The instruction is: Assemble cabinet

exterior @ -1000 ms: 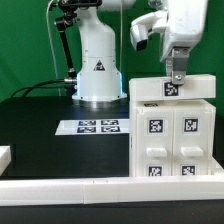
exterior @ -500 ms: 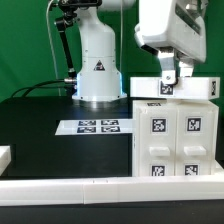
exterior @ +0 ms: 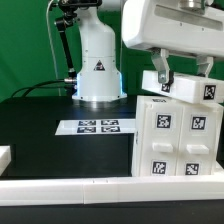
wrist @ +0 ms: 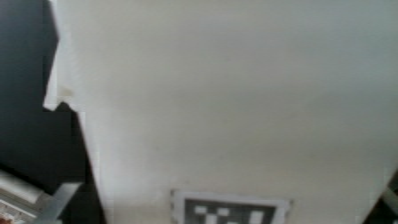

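A green backdrop [exterior: 25,50] hangs behind the black table [exterior: 40,135]. The white cabinet [exterior: 170,145] stands on the table at the exterior view's right. Directly above the cabinet, the end effector [exterior: 163,80] is clamped on a tagged white top panel [exterior: 190,90], which sits tilted over the cabinet's upper edge. The marker board [exterior: 100,126] lies flat just beside the cabinet, on the exterior view's left.

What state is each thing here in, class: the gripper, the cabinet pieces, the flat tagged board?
gripper: shut on the top panel's middle.
top panel: held, tilted over the cabinet body.
cabinet body: standing upright on the table.
marker board: lying flat, untouched.
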Tool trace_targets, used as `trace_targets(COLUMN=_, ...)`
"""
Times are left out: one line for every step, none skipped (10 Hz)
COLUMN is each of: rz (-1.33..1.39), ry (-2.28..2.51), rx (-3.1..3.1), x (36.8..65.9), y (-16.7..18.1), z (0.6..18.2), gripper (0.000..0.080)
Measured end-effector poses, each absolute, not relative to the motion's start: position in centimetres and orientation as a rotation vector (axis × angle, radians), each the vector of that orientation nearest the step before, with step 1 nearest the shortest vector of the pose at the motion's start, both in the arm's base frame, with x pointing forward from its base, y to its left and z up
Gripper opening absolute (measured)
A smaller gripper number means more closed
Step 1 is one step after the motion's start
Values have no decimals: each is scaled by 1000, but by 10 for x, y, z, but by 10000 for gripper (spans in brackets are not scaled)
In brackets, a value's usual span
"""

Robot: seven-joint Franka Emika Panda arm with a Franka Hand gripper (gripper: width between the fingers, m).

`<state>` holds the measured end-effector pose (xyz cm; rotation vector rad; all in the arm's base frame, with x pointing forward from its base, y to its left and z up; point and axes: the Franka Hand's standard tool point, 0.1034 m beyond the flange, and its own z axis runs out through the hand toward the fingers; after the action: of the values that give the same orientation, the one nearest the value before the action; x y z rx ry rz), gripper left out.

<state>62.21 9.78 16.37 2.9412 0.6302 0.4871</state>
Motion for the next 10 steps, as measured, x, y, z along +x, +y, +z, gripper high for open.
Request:
trace_targets(rz=516, ry=481, rx=2988, x=623, y=97, z=164, gripper=569)
trace_targets(rz=527, ry=408, rx=3009, x=623, y=95, z=164, gripper=569)
trace_targets(rz=526, ry=385, rx=3017, x=623, y=92, z=163, gripper=569)
trace_targets(rz=535, ry=269, rx=3051, x=622, y=90, z=162, gripper=569)
trace_targets(rz=542, ry=232, rx=3061, x=622, y=86, z=161, gripper=569)
trace_targets(rz=548, ry=187, rx=3071, x=621, y=84, z=159, gripper=569)
trace_targets(rz=554, ry=44, rx=3102, x=621, y=86, z=160, gripper=569)
trace_targets(rz=555, ry=-50, rx=3118, x=621, y=86, z=160, gripper=569)
trace_targets(rz=554, ry=-132, rx=3130, x=621, y=85, z=160, gripper=569)
trace_targets(rz=553, ry=-254, rx=3142, x=621, y=85, z=160, gripper=569)
